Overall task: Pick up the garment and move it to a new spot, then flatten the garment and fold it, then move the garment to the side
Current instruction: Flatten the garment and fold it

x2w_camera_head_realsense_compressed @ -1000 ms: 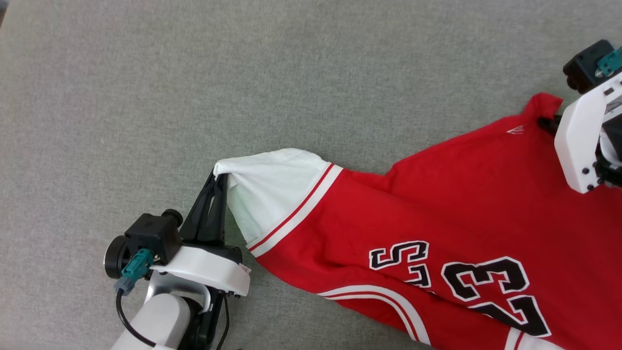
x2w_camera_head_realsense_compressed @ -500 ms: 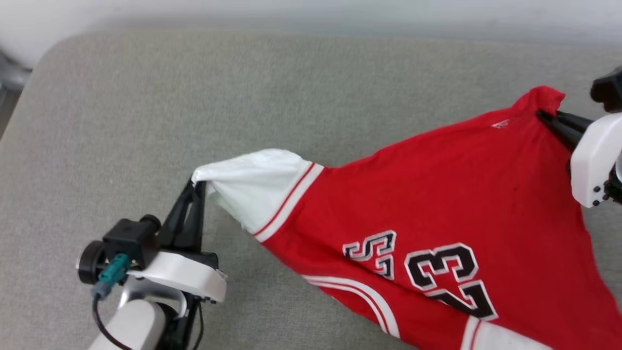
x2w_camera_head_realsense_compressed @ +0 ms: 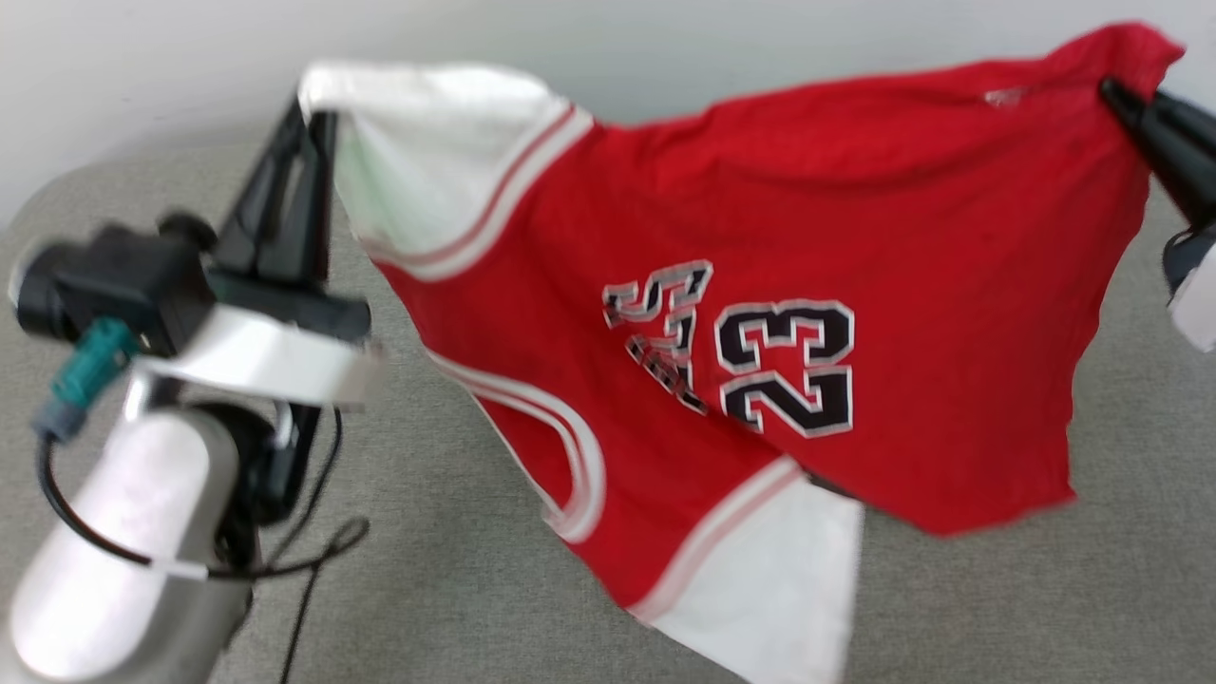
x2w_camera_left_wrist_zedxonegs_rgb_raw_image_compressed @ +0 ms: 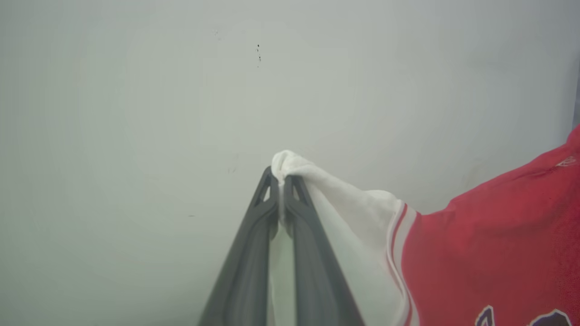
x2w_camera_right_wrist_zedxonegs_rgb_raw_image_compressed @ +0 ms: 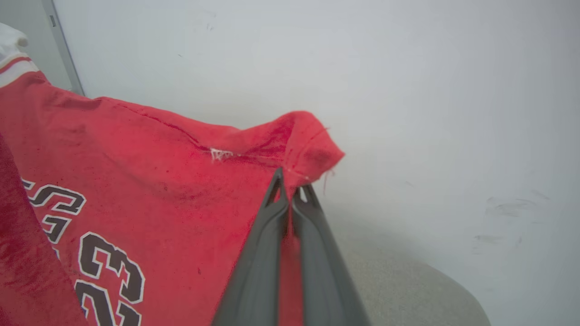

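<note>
Grey cloth surface below me: left fingers clamped on the white sleeve of the soft red T-shirt, right fingers pinching its hem corner. I reckon the hanging weight could tug either thin pinch loose.

Grey fabric-covered surface — rounded at its far corner.

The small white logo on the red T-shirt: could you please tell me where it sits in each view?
Head view: the logo, upper right, just left of the right pincer.
Left wrist view: the logo, at the far right edge.
Right wrist view: the logo, left of centre.
Shared landmark: the white sleeve of the T-shirt.
</note>
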